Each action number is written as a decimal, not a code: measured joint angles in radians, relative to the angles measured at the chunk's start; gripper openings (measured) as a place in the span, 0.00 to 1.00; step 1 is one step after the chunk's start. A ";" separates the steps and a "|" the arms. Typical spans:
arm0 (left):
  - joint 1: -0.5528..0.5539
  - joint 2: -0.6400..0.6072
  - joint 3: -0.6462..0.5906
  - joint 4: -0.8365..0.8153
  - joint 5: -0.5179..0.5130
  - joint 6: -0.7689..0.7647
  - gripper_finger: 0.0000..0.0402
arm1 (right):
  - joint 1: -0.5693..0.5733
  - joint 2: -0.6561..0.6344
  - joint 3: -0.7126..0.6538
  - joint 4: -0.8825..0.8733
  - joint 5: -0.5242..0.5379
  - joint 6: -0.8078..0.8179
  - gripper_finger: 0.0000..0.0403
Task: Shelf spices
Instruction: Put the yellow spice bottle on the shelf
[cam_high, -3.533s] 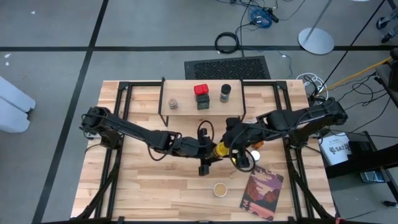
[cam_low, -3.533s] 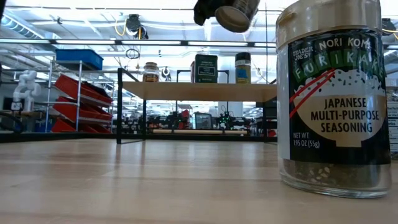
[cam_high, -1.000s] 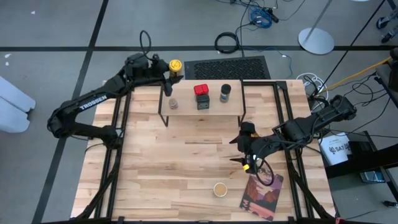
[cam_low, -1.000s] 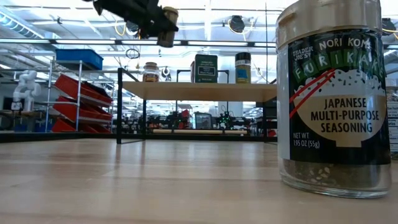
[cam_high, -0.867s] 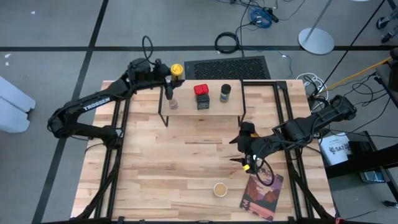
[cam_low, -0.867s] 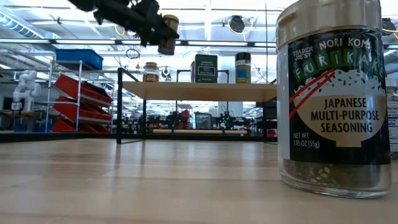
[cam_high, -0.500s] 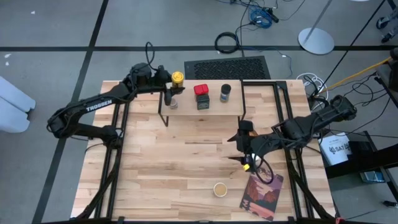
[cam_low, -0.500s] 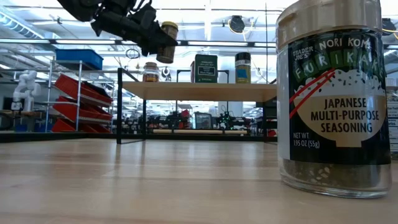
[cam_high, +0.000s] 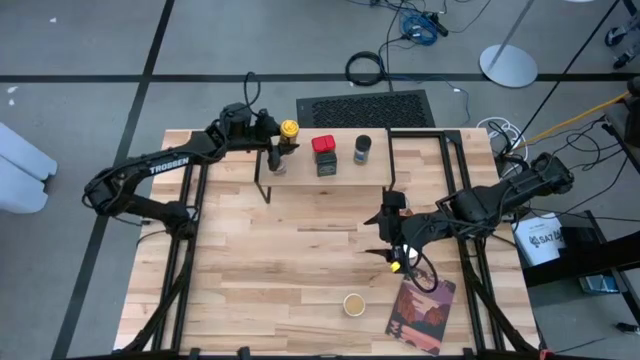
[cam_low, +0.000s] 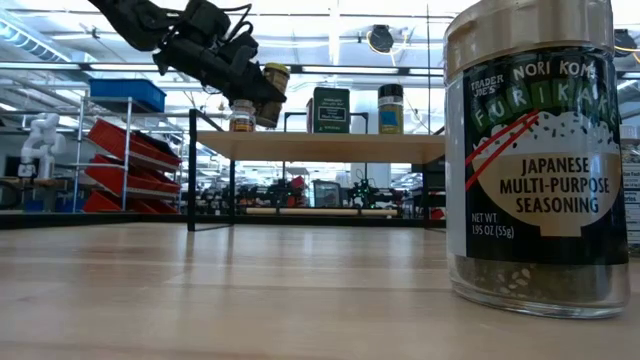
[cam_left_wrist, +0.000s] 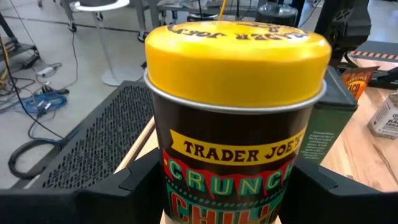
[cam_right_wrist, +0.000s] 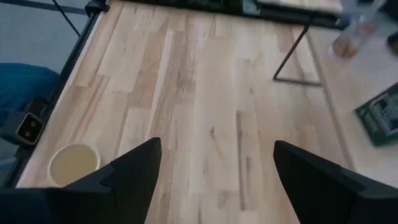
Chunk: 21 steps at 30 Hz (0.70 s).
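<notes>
left tool (cam_high: 281, 140) clamped on a yellow-lidded dark jar (cam_left_wrist: 236, 118), banded label, above the shelf (cam_high: 325, 172); right tool (cam_right_wrist: 214, 180) spread wide over the worktop (cam_high: 290, 260).

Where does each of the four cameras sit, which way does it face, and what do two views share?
High view: overhead, straight down on the table; both arms show.
Low view: table-top height, level toward the shelf; the left gripper enters from above.
Left wrist view: on the left arm, facing the yellow-lidded jar between its fingers.
Right wrist view: on the right arm, down at the table; open right gripper.
Shared: the high and low views both show the jar at the shelf.
</notes>
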 joint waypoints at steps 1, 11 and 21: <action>-0.001 0.003 0.000 0.000 0.000 0.000 0.60 | 0.000 0.000 0.000 0.015 0.014 -0.020 0.74; -0.001 0.003 0.000 0.033 0.000 0.002 0.60 | -0.357 0.015 0.158 0.214 -0.077 -0.348 0.74; -0.001 0.003 0.000 0.108 0.024 0.006 0.60 | -0.831 0.298 0.630 0.051 -0.725 -0.528 0.74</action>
